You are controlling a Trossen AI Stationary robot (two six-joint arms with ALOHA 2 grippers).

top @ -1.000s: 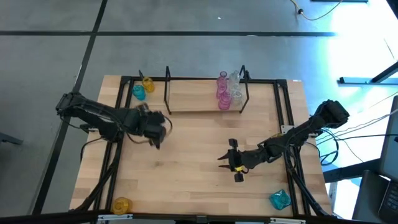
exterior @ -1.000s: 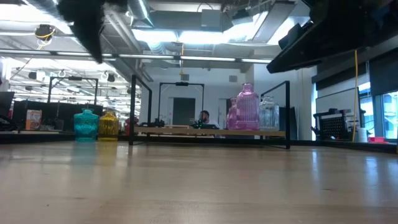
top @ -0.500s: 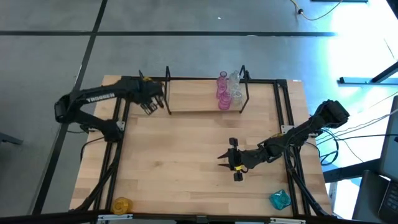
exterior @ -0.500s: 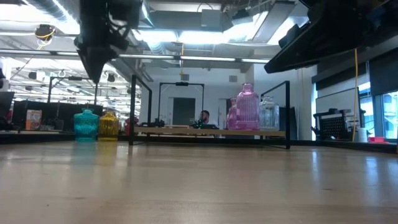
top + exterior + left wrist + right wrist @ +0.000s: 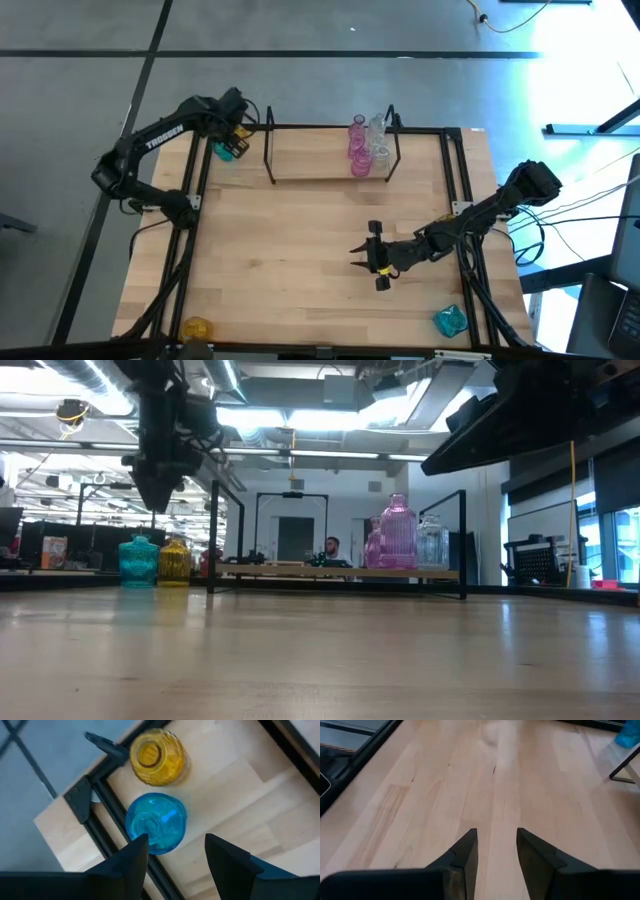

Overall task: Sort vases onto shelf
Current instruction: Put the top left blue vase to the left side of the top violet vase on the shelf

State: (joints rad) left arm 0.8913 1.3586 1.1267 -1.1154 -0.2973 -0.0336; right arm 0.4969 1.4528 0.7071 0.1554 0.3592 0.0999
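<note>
Teal-blue vase (image 5: 155, 823) beside yellow vase (image 5: 156, 756); pink vases (image 5: 358, 146) on light-wood shelf (image 5: 310, 160).

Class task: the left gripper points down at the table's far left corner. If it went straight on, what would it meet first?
Most likely the teal-blue vase: the left gripper hangs open over it, the yellow vase just beyond. Exact height is unclear.

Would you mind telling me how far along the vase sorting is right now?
Done: pink and clear vases stand at the right end of the shelf. In hand: the left gripper, open, hovers above the teal vase beside the yellow vase at the table's far left corner. Left: those two, plus a yellow vase and a teal vase at the near edge. The right gripper waits mid-table, open.
</note>
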